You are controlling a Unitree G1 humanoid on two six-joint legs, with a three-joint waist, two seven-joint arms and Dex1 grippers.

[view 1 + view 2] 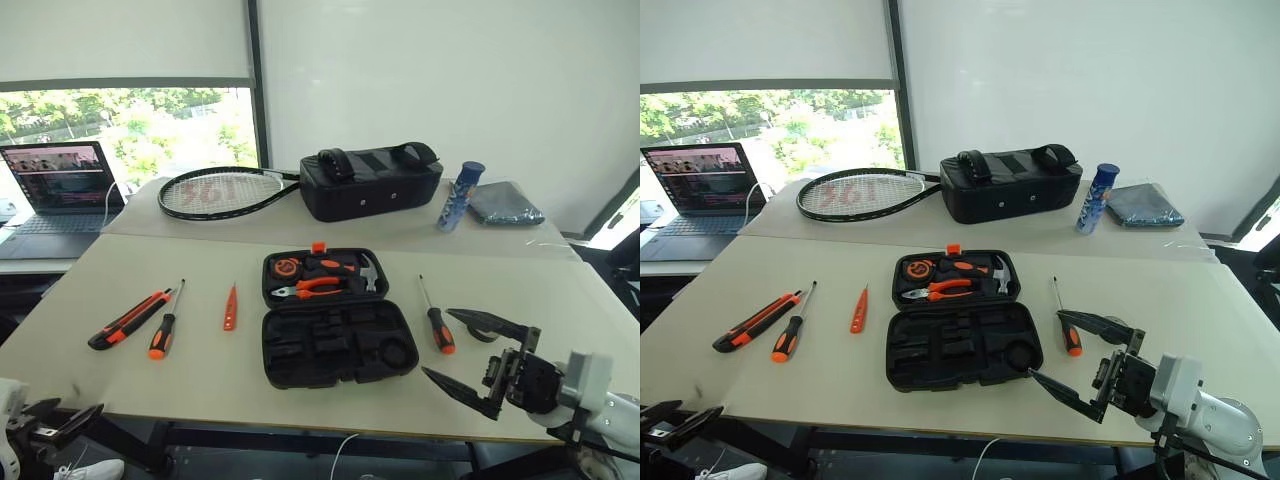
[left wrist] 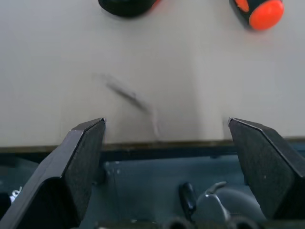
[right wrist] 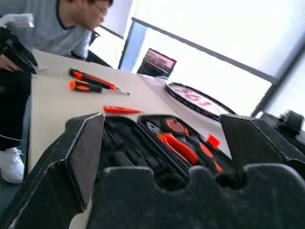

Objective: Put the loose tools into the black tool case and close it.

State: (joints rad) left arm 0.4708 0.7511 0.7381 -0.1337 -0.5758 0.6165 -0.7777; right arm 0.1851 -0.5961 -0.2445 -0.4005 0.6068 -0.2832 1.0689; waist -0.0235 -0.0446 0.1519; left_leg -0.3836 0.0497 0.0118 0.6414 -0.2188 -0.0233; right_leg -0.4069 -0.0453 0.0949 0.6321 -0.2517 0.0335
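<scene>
Beside black tool case (image 1: 338,343), right tool (image 1: 478,360) wide open, empty.

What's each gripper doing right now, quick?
Left gripper: open, holding nothing.
Right gripper: open, holding nothing.

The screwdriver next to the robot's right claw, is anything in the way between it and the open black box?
Nothing visible. The screwdriver lies on bare table just right of the black tool case, whose lid is open. The right gripper hangs open close by it, with nothing between them either.
</scene>
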